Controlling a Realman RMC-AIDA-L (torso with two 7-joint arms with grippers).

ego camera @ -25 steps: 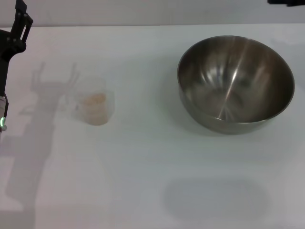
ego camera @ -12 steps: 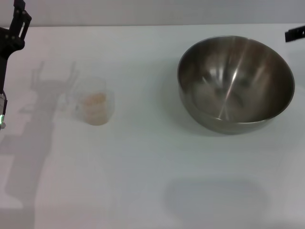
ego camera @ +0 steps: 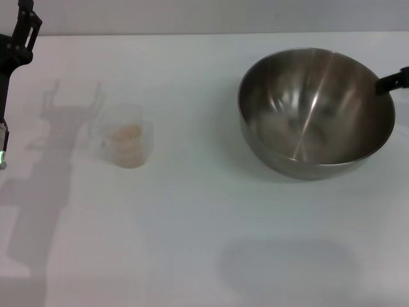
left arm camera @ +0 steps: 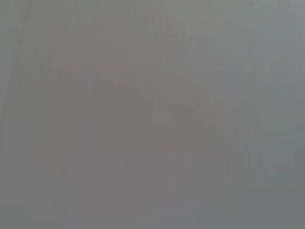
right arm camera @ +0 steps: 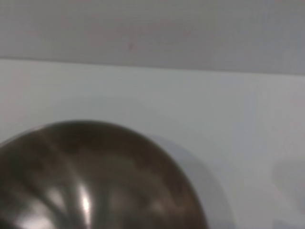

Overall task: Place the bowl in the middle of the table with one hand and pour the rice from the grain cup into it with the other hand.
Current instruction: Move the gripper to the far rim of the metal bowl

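Note:
The steel bowl (ego camera: 316, 112) stands on the white table (ego camera: 192, 224) at the right; it is empty and upright. It also fills the lower part of the right wrist view (right arm camera: 95, 181). The clear grain cup (ego camera: 128, 142) stands at the left with a small heap of rice (ego camera: 126, 134) inside. A dark part of my right gripper (ego camera: 393, 80) reaches in from the right edge, at the bowl's right rim. My left arm (ego camera: 16, 48) is at the far left edge, left of the cup and apart from it. The left wrist view shows only plain grey.
The table's far edge meets a grey wall (ego camera: 192, 16) at the back. The left arm's shadow (ego camera: 57, 121) falls on the table beside the cup. A faint shadow patch (ego camera: 287, 265) lies at the front.
My right gripper has come in from the upper right and moved down to the bowl's right rim. The bowl, the cup and the left arm have hardly moved.

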